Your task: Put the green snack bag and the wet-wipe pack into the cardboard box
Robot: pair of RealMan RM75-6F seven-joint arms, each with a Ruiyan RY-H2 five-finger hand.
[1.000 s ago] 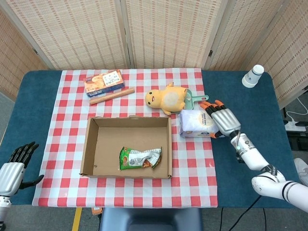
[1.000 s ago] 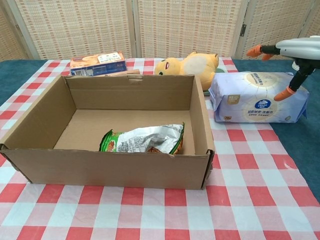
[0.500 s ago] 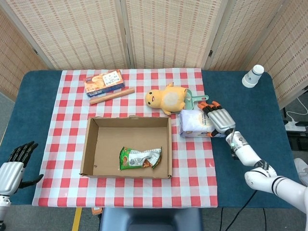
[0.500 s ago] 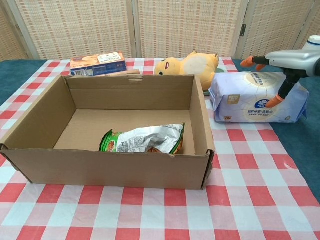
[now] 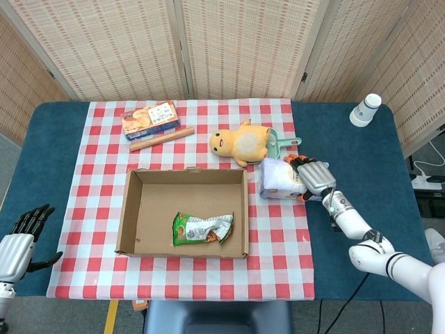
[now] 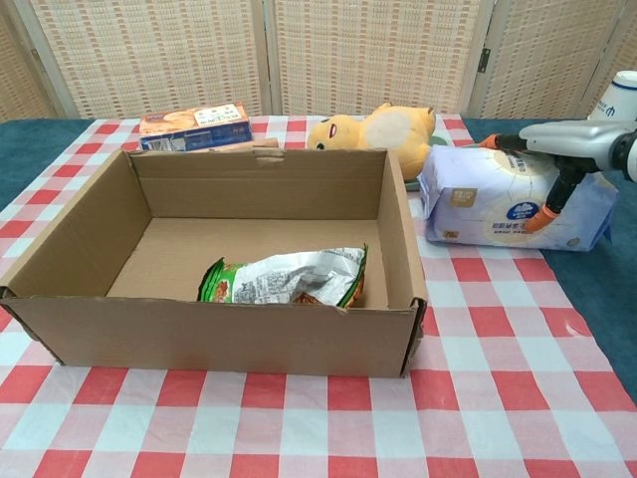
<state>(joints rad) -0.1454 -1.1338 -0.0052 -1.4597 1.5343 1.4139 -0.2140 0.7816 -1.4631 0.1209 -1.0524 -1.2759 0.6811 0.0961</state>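
Note:
The open cardboard box (image 5: 126, 209) (image 6: 199, 334) sits on the checked cloth. The green snack bag (image 5: 202, 229) (image 6: 287, 278) lies inside it, by the front wall. The white wet-wipe pack (image 5: 277, 179) (image 6: 488, 204) lies on the cloth just right of the box. My right hand (image 5: 312, 178) (image 6: 557, 149) grips the pack: it lies over the pack's right half, with the fingers across the top and the orange-tipped thumb on the near side. My left hand (image 5: 19, 243) hovers off the table's front left corner, fingers spread, holding nothing.
A yellow plush toy (image 5: 240, 142) (image 6: 383, 126) on a green scoop (image 5: 286, 144) lies right behind the pack. A snack carton (image 5: 149, 117) (image 6: 194, 124) and a wooden stick (image 5: 161, 138) lie behind the box. A white bottle (image 5: 365, 109) stands far right.
My right hand has slid left further onto the wet-wipe pack and its fingers and thumb have closed around it. The left hand, box and snack bag stay put.

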